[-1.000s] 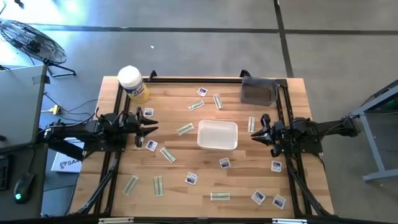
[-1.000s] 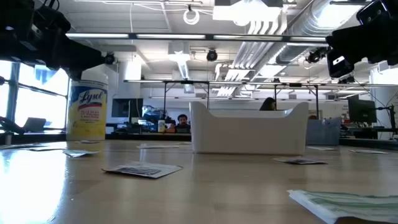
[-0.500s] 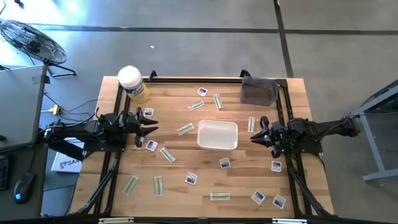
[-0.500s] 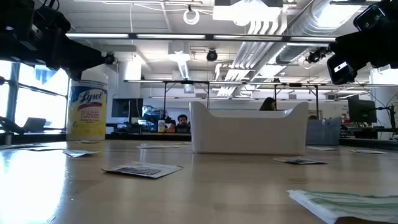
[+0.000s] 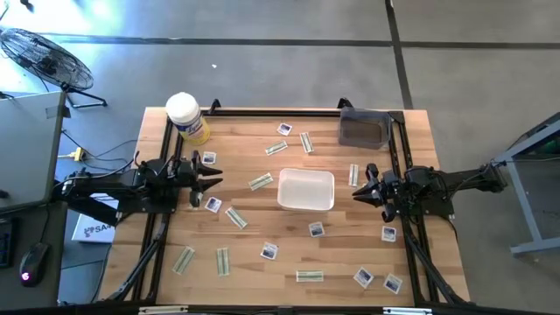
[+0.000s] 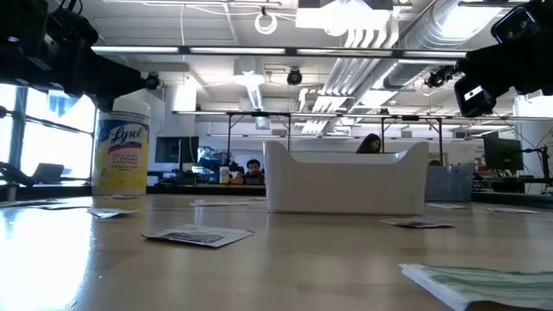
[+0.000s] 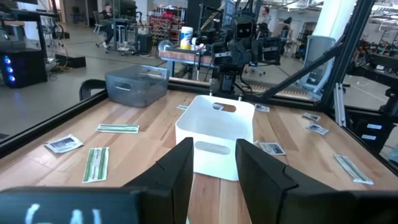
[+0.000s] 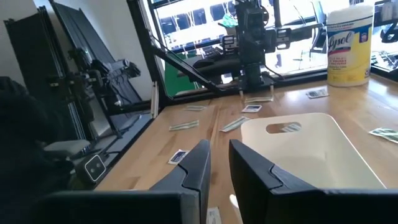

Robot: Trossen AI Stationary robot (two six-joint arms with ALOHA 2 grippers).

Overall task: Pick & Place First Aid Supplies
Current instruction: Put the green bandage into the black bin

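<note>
The first aid supplies lie scattered on the wooden table: square white packets such as one (image 5: 213, 204) by the left arm and one (image 5: 316, 229) in front of the tray, and pale strips such as one (image 5: 260, 182) and one (image 5: 353, 175). The white tray (image 5: 306, 204) sits mid-table with nothing showing in it. My left gripper (image 5: 214, 179) hovers left of the tray, open with nothing between its fingers (image 7: 177, 171). My right gripper (image 5: 357, 191) hovers just right of the tray, its fingers (image 8: 196, 165) a narrow gap apart and holding nothing.
A yellow canister with a white lid (image 5: 185, 118) stands at the far left corner. A dark grey bin (image 5: 364, 129) sits at the far right corner. More packets (image 5: 363, 277) and strips (image 5: 222, 261) lie along the near edge. Black frame rails run along the table's sides.
The right arm shifted slightly toward the near side and a little lower early on, and is moving now. The left arm and the packets have not moved.
</note>
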